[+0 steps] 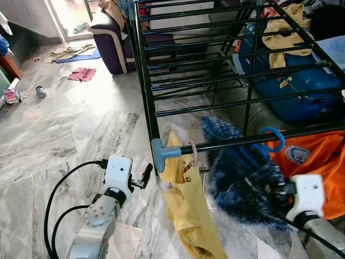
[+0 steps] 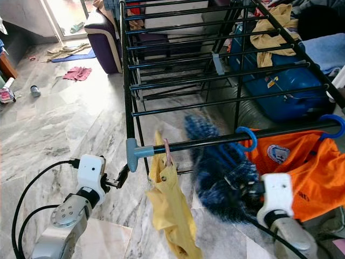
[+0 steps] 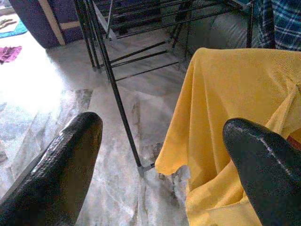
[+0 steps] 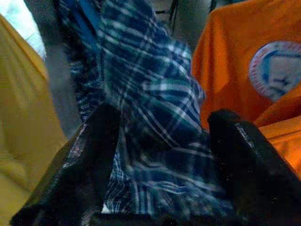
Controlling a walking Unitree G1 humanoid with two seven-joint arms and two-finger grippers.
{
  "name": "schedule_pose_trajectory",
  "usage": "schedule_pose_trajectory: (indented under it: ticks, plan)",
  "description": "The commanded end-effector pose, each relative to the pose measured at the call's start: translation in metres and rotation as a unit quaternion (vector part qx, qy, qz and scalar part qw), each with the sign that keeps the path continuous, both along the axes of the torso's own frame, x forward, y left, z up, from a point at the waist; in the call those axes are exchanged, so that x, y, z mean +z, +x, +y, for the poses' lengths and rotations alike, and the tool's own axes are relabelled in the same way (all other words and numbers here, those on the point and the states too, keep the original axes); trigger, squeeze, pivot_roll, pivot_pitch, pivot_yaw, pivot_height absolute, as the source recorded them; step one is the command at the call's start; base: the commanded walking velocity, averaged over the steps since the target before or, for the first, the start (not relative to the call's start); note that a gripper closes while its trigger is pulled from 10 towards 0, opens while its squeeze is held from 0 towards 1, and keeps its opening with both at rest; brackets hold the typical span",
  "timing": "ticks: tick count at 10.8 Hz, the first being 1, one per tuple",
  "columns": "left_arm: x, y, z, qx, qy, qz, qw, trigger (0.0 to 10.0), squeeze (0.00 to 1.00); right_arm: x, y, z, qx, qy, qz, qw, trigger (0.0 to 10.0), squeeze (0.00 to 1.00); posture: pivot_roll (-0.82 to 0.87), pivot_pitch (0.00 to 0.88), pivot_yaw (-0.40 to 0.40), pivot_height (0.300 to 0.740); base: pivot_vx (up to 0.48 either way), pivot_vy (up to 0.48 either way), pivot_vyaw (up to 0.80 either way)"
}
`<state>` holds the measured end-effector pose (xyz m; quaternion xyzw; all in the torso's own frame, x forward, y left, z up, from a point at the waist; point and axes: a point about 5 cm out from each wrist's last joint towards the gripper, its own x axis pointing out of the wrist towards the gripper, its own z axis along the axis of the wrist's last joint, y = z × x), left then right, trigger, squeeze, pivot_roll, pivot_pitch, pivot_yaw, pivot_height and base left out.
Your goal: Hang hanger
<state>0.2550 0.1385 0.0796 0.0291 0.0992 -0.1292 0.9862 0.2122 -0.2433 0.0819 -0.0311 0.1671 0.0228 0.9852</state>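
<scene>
Drying rack [image 1: 144, 81]: black metal, standing on the marble floor [image 1: 81, 129]; its front rail [image 1: 232, 141] carries 3 garments.
Blue hanger [image 1: 272, 138]: its hook sits over the front rail, between the yellow and the orange garment.
Plaid shirt [image 1: 242, 178]: dark blue checks, blurred, hanging under the blue hanger.
Right gripper [image 4: 160, 155]: low beside the rack — its 2 black fingers [image 4: 75, 165] stand apart on either side of the plaid cloth; a firm grip cannot be told.
Left gripper [image 3: 160, 155]: fingers spread wide, grasping nothing, near the yellow shirt [image 1: 186, 205] but apart from it.
Orange shirt [image 1: 312, 156]: hanging at the right, with a round badge.
Background: purple sofa [image 1: 110, 40] and a pink cloth [image 1: 82, 74] on the floor.
</scene>
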Motion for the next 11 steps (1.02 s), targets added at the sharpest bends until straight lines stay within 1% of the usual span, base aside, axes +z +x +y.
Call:
schedule_pose_trajectory:
  ticks: [1, 4, 7, 10, 11]
  plan:
    - [-0.0041, -0.0023, 0.0023, 0.004, 0.004, 0.012, 1.0, 10.0, 0.0, -0.0017, 0.0, 0.0013, 0.009, 0.009, 0.003, 1.0, 0.0, 0.0, -0.08, 0.113, 0.035, 0.74, 0.0, 0.0, 0.0]
    - [-0.0048, -0.0018, 0.0029, 0.006, 0.008, 0.015, 1.0, 10.0, 0.0, -0.0061, 0.0005, -0.0003, 0.019, 0.02, 0.009, 1.0, 0.0, 0.0, -0.08, 0.111, 0.039, 0.74, 0.0, 0.0, 0.0]
    - [-0.0047, -0.0011, 0.0027, 0.004, 0.011, 0.016, 1.0, 10.0, 0.0, -0.0108, -0.002, 0.0022, 0.022, 0.024, 0.014, 0.999, 0.0, 0.0, -0.08, 0.11, 0.04, 0.74, 0.0, 0.0, 0.0]
    - [-0.0049, -0.0007, 0.0028, 0.006, 0.015, 0.015, 1.0, 10.0, 0.0, -0.0068, 0.0025, 0.0015, 0.015, 0.014, -0.005, 1.0, 0.0, 0.0, -0.08, 0.11, 0.041, 0.74, 0.0, 0.0, 0.0]
    - [-0.0049, -0.0006, 0.0027, 0.008, 0.015, 0.014, 1.0, 10.0, 0.0, -0.0079, 0.0017, 0.0029, 0.016, 0.015, -0.002, 1.0, 0.0, 0.0, -0.08, 0.109, 0.04, 0.74, 0.0, 0.0, 0.0]
